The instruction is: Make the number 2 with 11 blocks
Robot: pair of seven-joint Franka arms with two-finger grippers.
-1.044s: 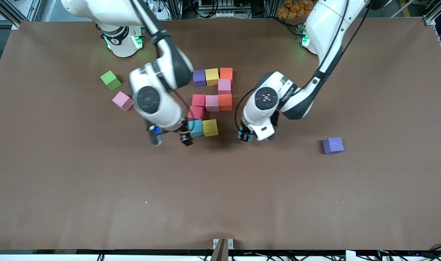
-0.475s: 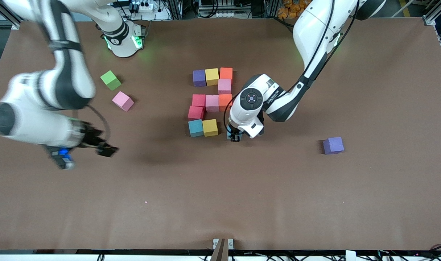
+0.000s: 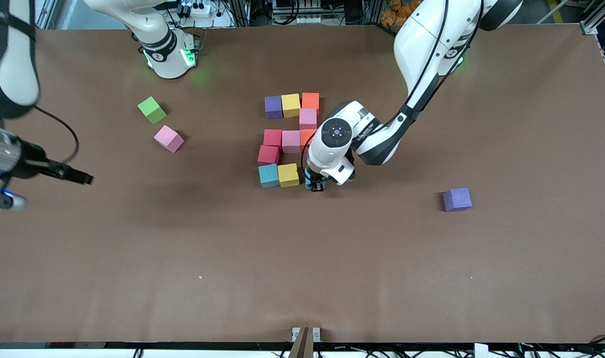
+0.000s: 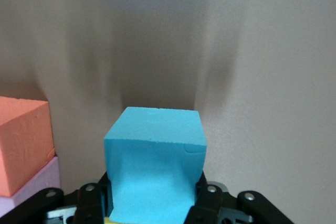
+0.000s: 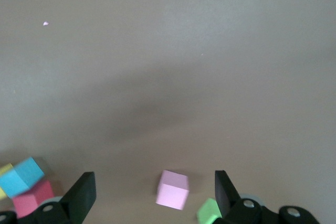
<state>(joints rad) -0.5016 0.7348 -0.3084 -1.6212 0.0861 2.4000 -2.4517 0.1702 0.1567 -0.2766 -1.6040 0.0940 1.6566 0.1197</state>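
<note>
We see the left gripper (image 3: 316,187) clamping a blue cube (image 4: 153,166) beside the yellow cube (image 3: 288,175) mid-tabletop, ending the 2's bar nearest the front camera. The right gripper (image 3: 44,185) hangs wide by the right arm's end.

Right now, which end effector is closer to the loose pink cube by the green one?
Right. The right end effector is open above bare table beside the loose pink cube; the left end effector grips a light blue cube beside the digit's yellow cube.

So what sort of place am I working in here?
Most likely a robotics lab bench: a brown-covered table framed by aluminium rails, with power strips and cabling along the edge by the arm bases, and foam cubes as practice pieces.
</note>
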